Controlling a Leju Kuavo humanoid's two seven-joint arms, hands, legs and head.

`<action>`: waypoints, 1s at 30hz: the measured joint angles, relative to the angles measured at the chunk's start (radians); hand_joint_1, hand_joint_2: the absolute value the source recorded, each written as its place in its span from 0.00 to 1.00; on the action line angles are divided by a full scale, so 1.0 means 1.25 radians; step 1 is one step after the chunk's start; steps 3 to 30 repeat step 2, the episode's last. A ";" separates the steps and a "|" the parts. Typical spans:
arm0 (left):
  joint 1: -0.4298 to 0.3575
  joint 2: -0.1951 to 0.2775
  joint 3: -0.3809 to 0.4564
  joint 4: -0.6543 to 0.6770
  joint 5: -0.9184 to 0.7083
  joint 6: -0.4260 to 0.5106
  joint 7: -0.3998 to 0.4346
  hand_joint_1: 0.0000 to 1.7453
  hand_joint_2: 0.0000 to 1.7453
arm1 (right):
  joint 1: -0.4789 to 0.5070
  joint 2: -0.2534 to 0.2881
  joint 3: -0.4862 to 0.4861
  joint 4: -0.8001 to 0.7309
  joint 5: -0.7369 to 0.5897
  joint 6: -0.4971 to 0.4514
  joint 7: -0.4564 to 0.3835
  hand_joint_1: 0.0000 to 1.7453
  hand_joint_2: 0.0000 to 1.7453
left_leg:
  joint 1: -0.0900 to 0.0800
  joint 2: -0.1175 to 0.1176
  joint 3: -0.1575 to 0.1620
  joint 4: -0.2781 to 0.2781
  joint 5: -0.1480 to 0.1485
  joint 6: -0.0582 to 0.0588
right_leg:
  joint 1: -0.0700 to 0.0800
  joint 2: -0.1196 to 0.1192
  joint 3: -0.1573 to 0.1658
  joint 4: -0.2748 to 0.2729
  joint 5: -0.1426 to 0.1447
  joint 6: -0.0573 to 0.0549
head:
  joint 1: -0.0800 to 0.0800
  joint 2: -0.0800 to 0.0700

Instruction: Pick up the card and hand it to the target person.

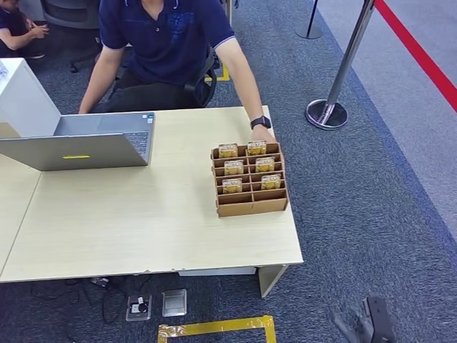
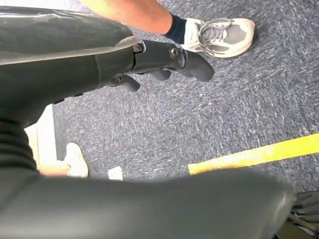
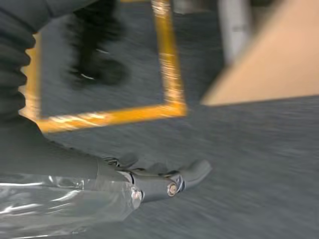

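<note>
- 6 cards upright in rack on bench; print illegible.
- Person's hand touches rack's far edge.
- Right hand blurred, empty, fingers apart.
- Left hand empty, fingers spread, partly hidden.

Pale wooden table, open laptop, cardboard card rack

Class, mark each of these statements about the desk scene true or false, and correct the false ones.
1. The cardboard card rack stands near the desk's right end. True.
2. The laptop is closed. False: it is open.
3. The right hand holds a card. False: it holds nothing and is low beside the desk.
4. A person's hand touches the rack's far edge. True.
5. The rack holds six cards. True.
</note>
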 joint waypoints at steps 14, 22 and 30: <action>0.000 0.000 0.000 0.000 -0.004 0.001 0.006 0.00 1.00 | -0.007 -0.002 0.001 0.045 0.013 -0.026 0.041 0.00 0.00 | 0.000 0.000 0.000 0.000 0.000 0.000 | 0.000 0.000 0.000 0.000 0.000 0.000 | 0.000 0.000; 0.000 0.000 0.000 0.000 -0.004 0.001 0.006 0.00 1.00 | -0.007 -0.002 0.001 0.045 0.013 -0.026 0.041 0.00 0.00 | 0.000 0.000 0.000 0.000 0.000 0.000 | 0.000 0.000 0.000 0.000 0.000 0.000 | 0.000 0.000; 0.000 0.000 0.000 0.000 -0.004 0.001 0.006 0.00 1.00 | -0.007 -0.002 0.001 0.045 0.013 -0.026 0.041 0.00 0.00 | 0.000 0.000 0.000 0.000 0.000 0.000 | 0.000 0.000 0.000 0.000 0.000 0.000 | 0.000 0.000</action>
